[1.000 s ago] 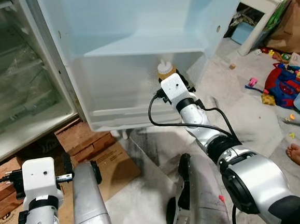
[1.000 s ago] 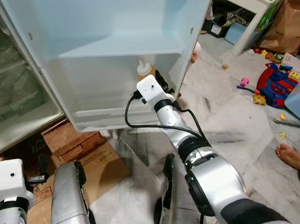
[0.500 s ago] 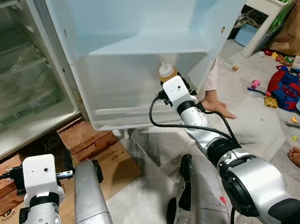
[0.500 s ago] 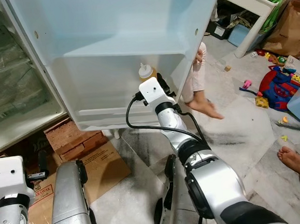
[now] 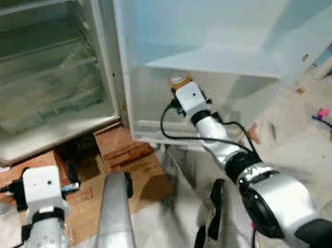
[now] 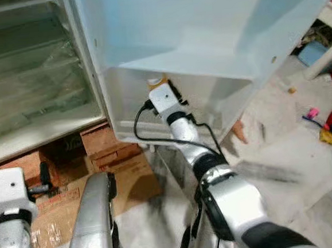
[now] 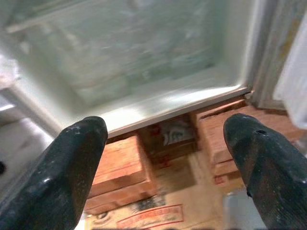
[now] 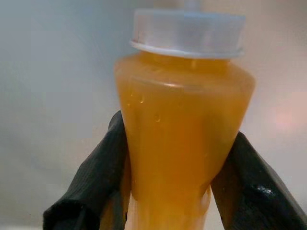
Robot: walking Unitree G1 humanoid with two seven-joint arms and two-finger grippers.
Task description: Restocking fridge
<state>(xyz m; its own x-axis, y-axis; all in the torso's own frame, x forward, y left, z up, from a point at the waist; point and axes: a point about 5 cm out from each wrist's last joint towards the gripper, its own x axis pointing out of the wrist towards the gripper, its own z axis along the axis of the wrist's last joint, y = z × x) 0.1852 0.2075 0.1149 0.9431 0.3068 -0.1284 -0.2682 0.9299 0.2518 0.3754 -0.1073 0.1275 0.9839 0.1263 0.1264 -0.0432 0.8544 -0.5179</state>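
- The right gripper (image 8: 168, 191) is closed on an orange sauce bottle (image 8: 182, 143), capped in clear plastic, unlabelled.
- The bottle is held upright inside the fridge door's lower shelf (image 5: 172, 126).
- The left gripper (image 7: 165, 158) is spread wide, empty, above a cardboard sheet (image 7: 144, 215) whose red print is unreadable.

Door bin (image 5: 155, 126) wall fronts bottle (image 8: 182, 139); shelf (image 5: 218, 59) close overhead; fridge interior (image 5: 42, 88) open.

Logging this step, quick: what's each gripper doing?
Left gripper: open, holding nothing.
Right gripper: shut on the bottle.
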